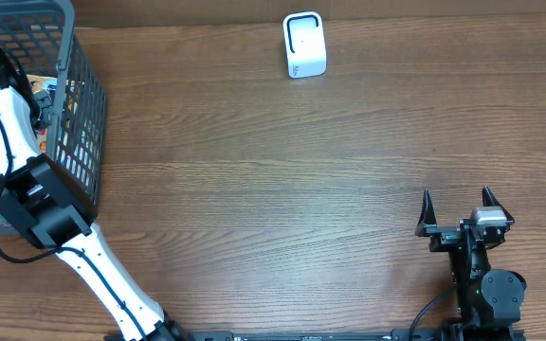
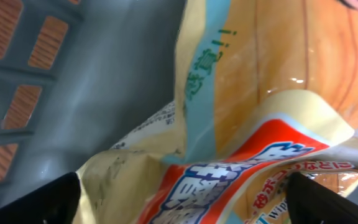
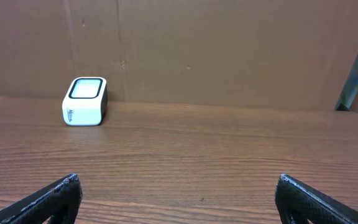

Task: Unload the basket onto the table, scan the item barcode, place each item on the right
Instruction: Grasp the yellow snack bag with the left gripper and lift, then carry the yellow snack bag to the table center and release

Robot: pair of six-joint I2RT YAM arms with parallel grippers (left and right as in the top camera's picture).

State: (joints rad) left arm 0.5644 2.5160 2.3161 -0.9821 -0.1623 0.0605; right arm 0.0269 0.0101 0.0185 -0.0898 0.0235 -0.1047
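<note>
Overhead looks straight down on the table (image 1: 273, 189); the right wrist camera sits low, facing the scanner (image 3: 84, 101) both share. The left wrist camera crowds a packet (image 2: 260, 93), seemingly inside the basket (image 2: 104, 93).

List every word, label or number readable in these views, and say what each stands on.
"などに": red print on the packet, near its lower right edge.
Large blue characters on the packet's red patch: cropped, not readable.
Green characters on the packet's pale blue stripe: blurred, not readable.
Small black print on the packet's crumpled edge: too small to read.
Grey mark on the white scanner: too small to read.
</note>
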